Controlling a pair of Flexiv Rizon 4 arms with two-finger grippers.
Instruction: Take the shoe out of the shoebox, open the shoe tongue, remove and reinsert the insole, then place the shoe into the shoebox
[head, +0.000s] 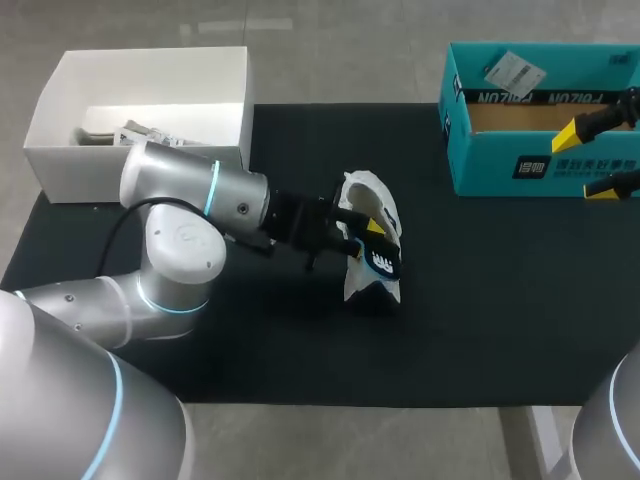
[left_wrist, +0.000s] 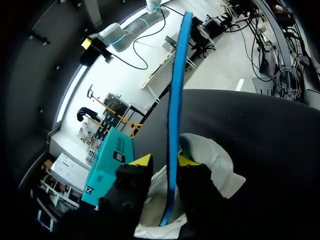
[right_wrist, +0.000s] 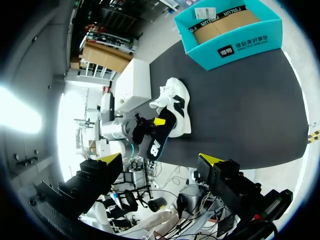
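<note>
- Our left tool (left_wrist: 167, 161) is partly open around the insole (left_wrist: 175, 100) edge-on at the shoe (head: 365, 190), likely to guide it through the opening.
- Our right tool (head: 592, 158) hangs spread beside the shoebox (head: 540, 165).

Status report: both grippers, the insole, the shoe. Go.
Left gripper partly open around insole, edge-up by shoe. Right gripper open, empty, away from shoe. Shoe on mat, outside shoebox. Nothing between them.

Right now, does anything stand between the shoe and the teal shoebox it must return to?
Nothing visible does: no object lies on the mat between the shoe and the shoebox. The left gripper is partly open around the insole at the shoe; the right gripper hangs open near the box's right end.
</note>
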